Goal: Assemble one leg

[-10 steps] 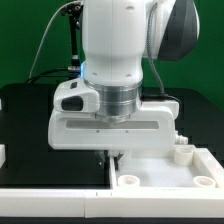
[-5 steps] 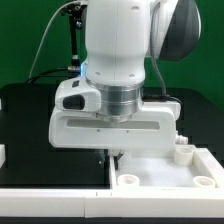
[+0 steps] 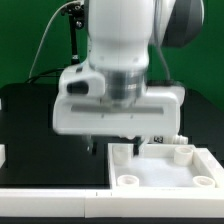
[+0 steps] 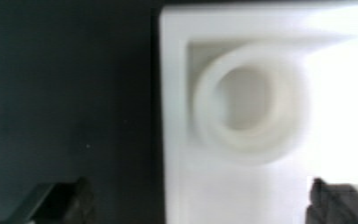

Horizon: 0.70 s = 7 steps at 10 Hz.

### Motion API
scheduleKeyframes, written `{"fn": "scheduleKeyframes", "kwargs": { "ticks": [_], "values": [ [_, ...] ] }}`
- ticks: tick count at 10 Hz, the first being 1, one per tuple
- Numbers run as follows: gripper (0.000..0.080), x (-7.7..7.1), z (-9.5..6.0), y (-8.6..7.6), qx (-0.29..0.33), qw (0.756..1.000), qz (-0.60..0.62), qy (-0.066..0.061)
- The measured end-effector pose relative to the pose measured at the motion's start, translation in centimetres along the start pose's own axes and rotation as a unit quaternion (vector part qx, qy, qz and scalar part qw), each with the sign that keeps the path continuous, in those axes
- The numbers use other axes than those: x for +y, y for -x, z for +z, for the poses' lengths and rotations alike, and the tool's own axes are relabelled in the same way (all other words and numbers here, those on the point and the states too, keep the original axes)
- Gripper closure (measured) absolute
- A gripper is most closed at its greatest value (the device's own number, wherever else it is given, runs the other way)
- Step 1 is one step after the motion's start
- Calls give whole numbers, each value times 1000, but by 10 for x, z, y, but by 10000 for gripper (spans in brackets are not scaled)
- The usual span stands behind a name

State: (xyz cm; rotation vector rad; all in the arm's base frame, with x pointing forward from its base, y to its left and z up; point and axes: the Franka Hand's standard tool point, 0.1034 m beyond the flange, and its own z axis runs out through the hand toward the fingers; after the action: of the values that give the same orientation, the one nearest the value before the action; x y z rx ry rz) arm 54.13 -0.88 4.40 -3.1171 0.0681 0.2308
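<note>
My gripper [image 3: 114, 146] hangs open and empty just above the far-left corner of the large white square panel [image 3: 160, 182], with its fingers straddling that corner. In the wrist view the two dark fingertips stand wide apart around the gripper's middle [image 4: 197, 203], with nothing between them. Below lie the panel's edge [image 4: 336, 60] and one round corner socket [image 4: 247, 100]. A small white piece [image 3: 183, 140], perhaps a leg, lies behind the panel's far right socket [image 3: 181, 154]. It is half hidden by the hand and a small tag shows on it.
The table top [image 3: 30, 130] is black. A white bar [image 3: 50, 196] runs along the front edge. A small white object [image 3: 2, 154] sits at the exterior view's left edge. Cables and a dark stand [image 3: 72, 40] rise behind the arm.
The hand has risen and tilted a little. The fingers, which were close together at the panel's corner, have spread apart.
</note>
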Motion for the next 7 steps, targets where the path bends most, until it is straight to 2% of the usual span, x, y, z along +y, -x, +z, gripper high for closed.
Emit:
{"fn": "scheduleKeyframes", "kwargs": {
  "ticks": [1,2,4,5,6,7],
  "values": [
    [171,-5,-10,14,-8,1000,14,-3],
    [155,-9,-17,20,-13,1000,17,-5],
    [151,-6,-11,17,-20,1000,18,-4],
    [150,-7,-11,20,-37,999,18,-5],
    [150,-6,-9,28,-69,997,21,-7],
    [150,-1,-6,46,-112,993,22,-6]
  ]
}}
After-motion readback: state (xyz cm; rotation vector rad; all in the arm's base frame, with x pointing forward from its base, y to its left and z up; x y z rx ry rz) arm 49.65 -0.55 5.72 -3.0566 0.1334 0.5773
